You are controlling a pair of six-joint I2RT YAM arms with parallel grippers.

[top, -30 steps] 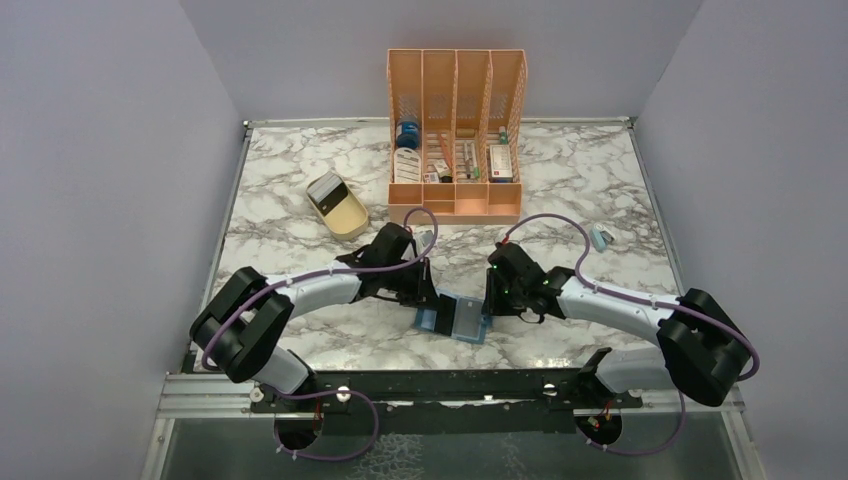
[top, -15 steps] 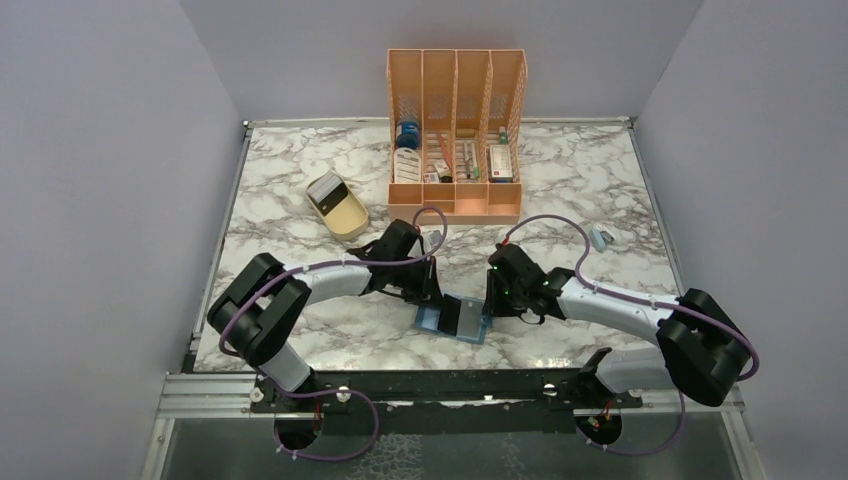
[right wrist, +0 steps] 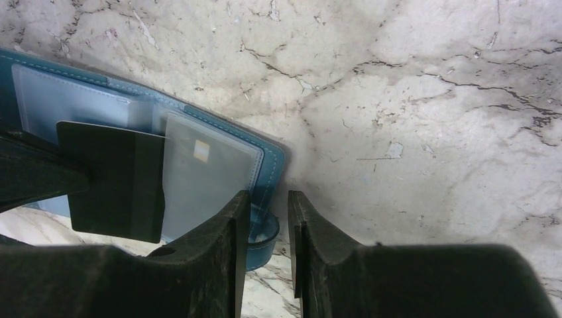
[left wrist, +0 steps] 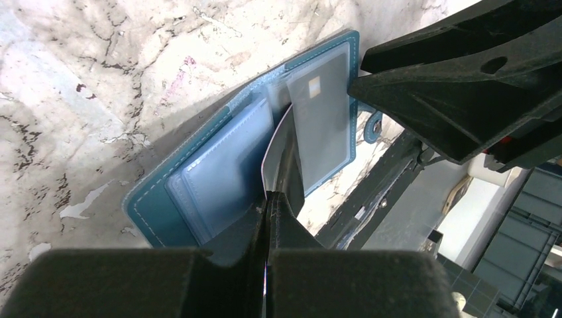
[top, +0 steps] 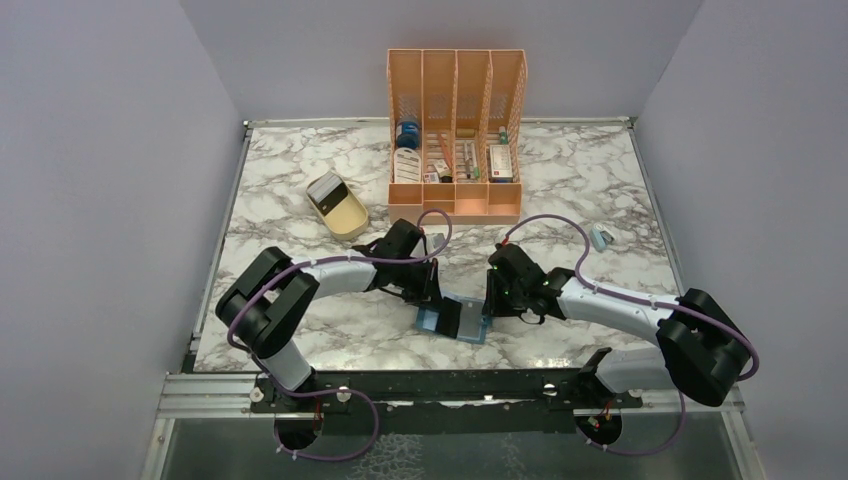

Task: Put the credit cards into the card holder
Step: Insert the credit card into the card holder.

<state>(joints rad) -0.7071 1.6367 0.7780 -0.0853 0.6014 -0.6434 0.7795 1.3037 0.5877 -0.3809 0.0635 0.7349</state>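
Your L gripper [left wrist: 273, 199] is clamped on a dark card [right wrist: 116, 175] over the open wallet [left wrist: 222, 162]; R gripper [right wrist: 286, 199] barely open, resting on wallet's right edge.

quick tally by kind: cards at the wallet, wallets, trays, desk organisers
credit cards at the card holder: 2 (dark one in the left gripper, grey one in the clear pocket)
card holder: 1
beige tray: 1
orange organiser: 1
total: 5
(card stack in the tray left out: too small to count)
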